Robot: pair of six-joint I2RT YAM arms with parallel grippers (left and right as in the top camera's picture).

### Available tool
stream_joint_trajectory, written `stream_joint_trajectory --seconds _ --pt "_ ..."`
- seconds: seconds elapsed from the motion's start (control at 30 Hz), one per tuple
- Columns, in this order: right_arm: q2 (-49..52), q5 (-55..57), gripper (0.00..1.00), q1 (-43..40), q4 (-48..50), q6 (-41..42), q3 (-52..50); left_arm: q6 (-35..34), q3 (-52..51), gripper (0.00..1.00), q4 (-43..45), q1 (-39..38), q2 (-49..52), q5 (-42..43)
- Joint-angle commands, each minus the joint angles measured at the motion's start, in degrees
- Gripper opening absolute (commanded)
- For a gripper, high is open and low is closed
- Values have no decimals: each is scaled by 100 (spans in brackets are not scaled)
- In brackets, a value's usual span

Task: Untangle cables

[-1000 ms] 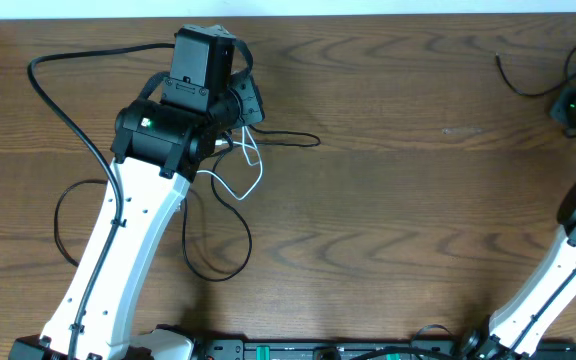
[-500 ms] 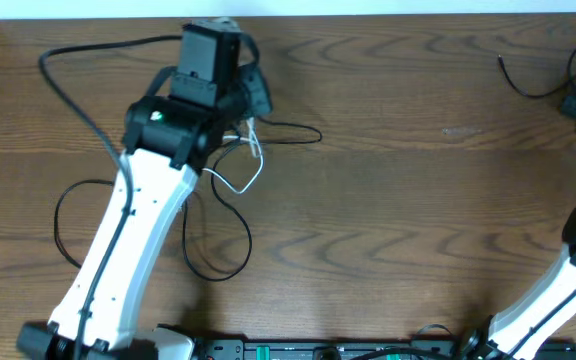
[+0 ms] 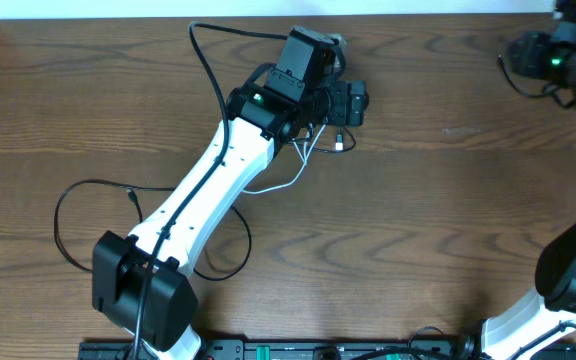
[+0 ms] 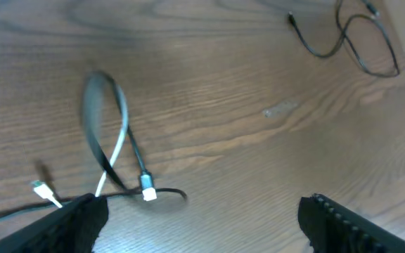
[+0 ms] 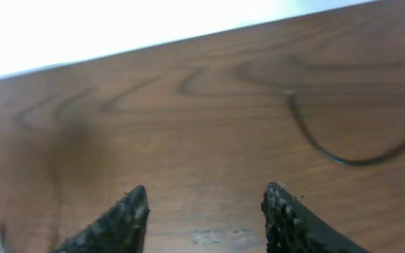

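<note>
Showed a brown wood-grain worktop [image 3: 418, 200] edged by a white strip [image 3: 268, 7], cables [image 4: 124, 126] strewn, left hand [image 4: 202, 211] and right hand [image 5: 206, 188] both spread.

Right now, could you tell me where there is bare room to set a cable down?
Bare: the brown wooden table between the white left arm and the right arm. Crowded: the thin white cable below the left fingers, the thin black cable loop at the left edge, the curved black cable far right.

You've got two grippers: left gripper [image 4: 204, 223], right gripper [image 5: 206, 193]. One white cable [image 4: 123, 137]. Two black I can count: left black cable [image 3: 58, 215], right black cable [image 3: 516, 90].
</note>
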Motion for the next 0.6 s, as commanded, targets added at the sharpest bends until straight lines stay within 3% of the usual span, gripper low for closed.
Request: stream_joint_trajectory --seconds 0.0,0.3,0.57 --pt "42 -96 54 328 -42 -142 -26 492 385 93 -116 153 -210 109" --pt "44 -96 61 1145 -319 -337 -26 1355 1405 94 -2022 702 -302 103" --pt "345 -92 61 2050 -245 -203 -37 1373 1373 93 -3165 1364 -289 -323"
